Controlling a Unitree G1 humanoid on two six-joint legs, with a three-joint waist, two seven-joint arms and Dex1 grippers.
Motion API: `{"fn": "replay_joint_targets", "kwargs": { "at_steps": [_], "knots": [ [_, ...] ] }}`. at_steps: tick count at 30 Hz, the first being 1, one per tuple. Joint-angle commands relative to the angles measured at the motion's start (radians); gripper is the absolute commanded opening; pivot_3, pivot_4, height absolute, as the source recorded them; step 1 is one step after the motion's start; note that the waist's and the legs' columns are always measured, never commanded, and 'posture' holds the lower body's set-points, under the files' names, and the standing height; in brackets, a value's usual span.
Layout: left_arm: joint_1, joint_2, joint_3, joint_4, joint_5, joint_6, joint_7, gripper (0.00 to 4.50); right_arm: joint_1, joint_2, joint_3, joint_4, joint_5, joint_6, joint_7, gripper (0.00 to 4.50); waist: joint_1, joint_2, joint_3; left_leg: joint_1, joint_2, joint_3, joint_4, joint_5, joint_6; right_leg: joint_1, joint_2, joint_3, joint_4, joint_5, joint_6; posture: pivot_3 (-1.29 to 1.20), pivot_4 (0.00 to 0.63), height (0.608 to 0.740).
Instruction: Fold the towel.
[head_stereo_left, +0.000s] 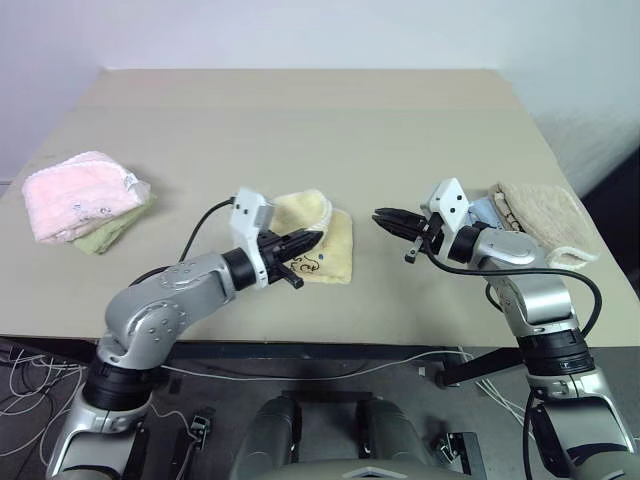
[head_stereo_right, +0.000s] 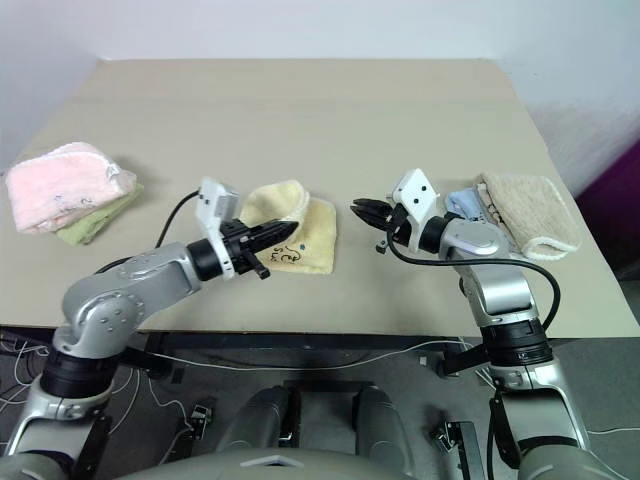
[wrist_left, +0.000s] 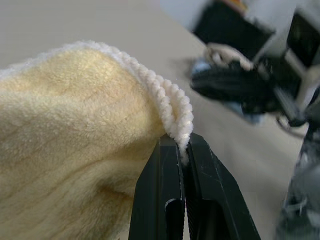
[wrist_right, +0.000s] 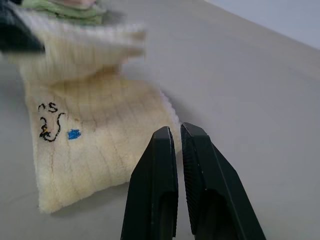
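Far left of the tabletop: a fluffy pink towel lies folded on top of a green cloth, both well apart from the work area. Centre-left: the left gripper points toward the robot's right, its fingers closed tight on the whitish stitched edge of the yellow towel, pinching a doubled corner of it. That pinched part is lifted and turned over the rest of the towel, which lies flat on the tabletop near the front edge; a small dark cartoon print and a blue mark show on the flat layer, just beside the left gripper. Centre-right: the right gripper hangs above the tabletop, just right of the towel and apart from it, pointing toward the robot's left; its fingers are all but closed with only a thin slit between them, and they hold nothing. Far right: a beige towel lies folded behind the right arm, with a pale blue cloth tucked against its left side
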Motion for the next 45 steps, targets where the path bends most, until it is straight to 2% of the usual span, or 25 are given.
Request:
{"fn": "replay_joint_targets", "kwargs": {
  "at_steps": [1,5,12,13,16,25,26,29,31,34,42,45],
  "knots": [
    [-0.04,-0.016,-0.073,0.018,0.097,0.007,-0.054,0.05,0.008,-0.013,-0.033,-0.053,0.005,-0.003,-0.012,0.32,0.0,0.0,0.0,0.0,0.0,0.0,0.0,0.0,0.0,0.0,0.0,0.0,0.0,0.0,0.0,0.0,0.15,0.74],
    [-0.051,-0.029,-0.13,0.056,0.192,0.01,-0.093,0.05,0.017,-0.017,-0.04,-0.065,0.007,0.002,-0.02,0.32,-0.003,0.0,0.0,0.0,0.0,0.0,0.0,0.0,0.0,0.0,0.0,0.0,0.0,0.0,0.0,0.0,0.15,0.74],
    [-0.044,-0.06,-0.105,0.059,0.224,0.029,-0.152,0.05,0.024,-0.018,-0.043,-0.076,0.005,0.007,-0.031,0.32,-0.002,0.0,0.0,0.0,0.0,0.0,0.0,0.0,0.0,0.0,0.0,0.0,0.0,0.0,0.0,0.0,0.15,0.74],
    [-0.04,-0.065,-0.094,0.052,0.214,0.03,-0.164,0.51,0.023,-0.018,-0.043,-0.077,0.005,0.007,-0.032,0.32,-0.002,0.0,0.0,0.0,0.0,0.0,0.0,0.0,0.0,0.0,0.0,0.0,0.0,0.0,0.0,0.0,0.15,0.74],
    [-0.03,-0.074,-0.065,0.033,0.192,0.043,-0.186,1.26,0.022,-0.017,-0.041,-0.076,0.004,0.006,-0.034,0.32,-0.002,0.0,0.0,0.0,0.0,0.0,0.0,0.0,0.0,0.0,0.0,0.0,0.0,0.0,0.0,0.0,0.15,0.74],
    [0.014,-0.037,0.06,-0.03,0.146,0.055,-0.242,4.42,-0.004,0.003,-0.031,-0.06,-0.002,0.005,-0.056,0.32,-0.003,0.0,0.0,0.0,0.001,0.0,0.0,0.0,0.0,-0.001,0.0,0.0,0.001,0.0,0.0,0.0,0.15,0.74],
    [0.011,-0.037,0.095,-0.031,0.141,0.039,-0.241,4.47,-0.011,0.009,-0.028,-0.06,0.003,0.011,-0.055,0.32,-0.003,0.0,0.0,0.0,0.001,0.0,0.0,0.0,0.0,-0.001,0.0,0.0,0.001,0.0,0.0,0.0,0.15,0.74],
    [-0.011,-0.072,0.193,0.0,0.159,-0.03,-0.191,4.49,-0.035,0.035,-0.015,-0.053,0.011,0.029,-0.061,0.16,-0.003,0.0,0.0,0.0,0.001,0.0,0.0,0.0,0.0,-0.001,0.0,0.0,0.0,0.0,0.0,0.0,0.15,0.74],
    [-0.023,-0.092,0.212,0.04,0.211,-0.068,-0.147,4.49,-0.049,0.058,-0.006,-0.053,0.023,0.048,-0.06,0.16,-0.002,0.0,0.0,0.0,0.001,0.0,0.0,0.0,0.0,-0.001,0.0,0.0,0.001,0.0,0.0,0.0,0.15,0.74],
    [-0.015,-0.086,0.178,0.086,0.312,-0.143,-0.149,3.88,-0.078,0.105,0.016,-0.06,0.036,0.077,-0.061,0.0,-0.002,0.0,0.0,0.0,0.0,0.0,0.0,0.0,0.0,0.0,0.0,0.0,0.0,0.0,0.0,0.0,0.15,0.74],
    [0.02,-0.055,0.032,0.151,0.497,-0.238,-0.234,1.18,-0.108,0.238,0.094,-0.004,0.02,0.142,-0.091,0.0,-0.003,0.0,0.0,-0.001,0.0,0.0,0.0,0.0,0.0,-0.001,0.0,0.0,0.001,0.0,0.0,0.0,0.15,0.74],
    [0.034,-0.041,-0.048,0.216,0.601,-0.276,-0.252,1.18,-0.081,0.272,0.131,0.091,-0.017,0.138,-0.101,0.0,-0.004,0.0,0.0,0.0,0.0,0.0,0.0,0.0,0.0,-0.001,0.0,0.0,0.001,0.0,0.0,0.0,0.15,0.74]
  ]
}}
